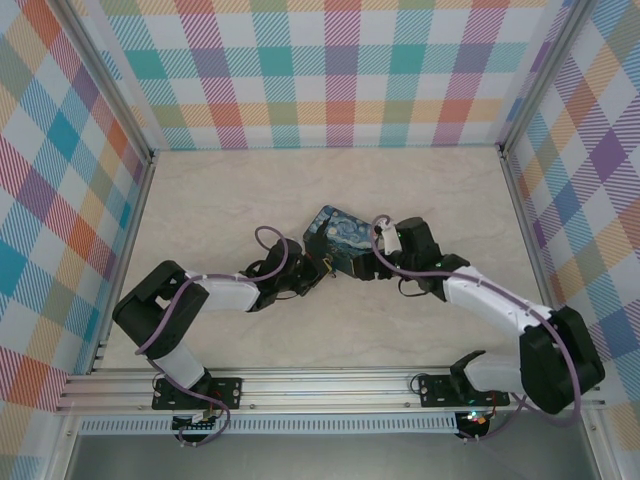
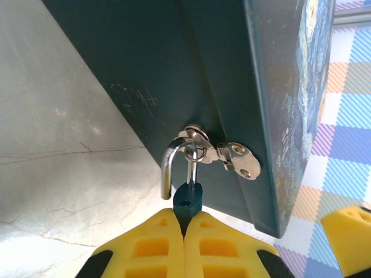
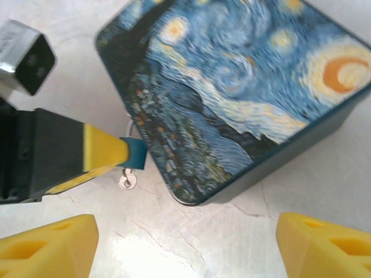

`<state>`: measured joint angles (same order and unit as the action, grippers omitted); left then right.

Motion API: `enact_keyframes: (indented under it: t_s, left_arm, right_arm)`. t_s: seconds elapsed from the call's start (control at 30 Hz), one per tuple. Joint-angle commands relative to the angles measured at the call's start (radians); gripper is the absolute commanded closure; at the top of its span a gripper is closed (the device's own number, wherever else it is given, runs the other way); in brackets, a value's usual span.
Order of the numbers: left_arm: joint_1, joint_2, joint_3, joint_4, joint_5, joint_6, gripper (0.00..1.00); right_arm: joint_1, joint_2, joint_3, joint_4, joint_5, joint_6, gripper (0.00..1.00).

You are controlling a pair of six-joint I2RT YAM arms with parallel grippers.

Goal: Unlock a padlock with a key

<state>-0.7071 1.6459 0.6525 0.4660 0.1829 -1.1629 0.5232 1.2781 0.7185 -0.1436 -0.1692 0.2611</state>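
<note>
Pinching glossy blue padlock (image 2: 186, 200) body, left gripper (image 2: 184, 219) clamped tight; right gripper (image 3: 185, 240) spread wide, empty.

The left arm (image 1: 215, 292) and right arm (image 1: 490, 298) have white shells between black joints, each trailed by a looping purple cable (image 1: 259, 237). Their fingers (image 2: 153, 249) are yellow wedges with rectangular recesses.

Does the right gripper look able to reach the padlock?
Probably not cleanly: the left gripper is shut on the padlock beside the painted tin, leaving the open right gripper little to grasp.
</note>
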Motion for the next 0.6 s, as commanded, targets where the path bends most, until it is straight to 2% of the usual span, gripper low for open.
enact_keyframes:
  t_s: [0.0,0.1,0.23,0.57]
  left_arm:
    - [-0.017,0.015,0.017,-0.173,-0.081,0.077,1.0]
    - [-0.028,0.041,0.033,-0.173,-0.088,0.099,1.0]
    - [-0.032,0.076,0.044,-0.141,-0.08,0.101,1.0]
    - [-0.032,0.114,0.05,-0.034,-0.063,0.086,0.79]
  right_arm:
    - [-0.017,0.053,0.065,-0.089,-0.015,0.117,0.16]
    - [-0.055,0.078,0.065,-0.044,0.015,0.182,0.1]
    - [-0.121,0.112,0.065,0.043,-0.073,0.257,0.05]
    - [-0.139,0.181,0.098,0.061,-0.13,0.265,0.04]
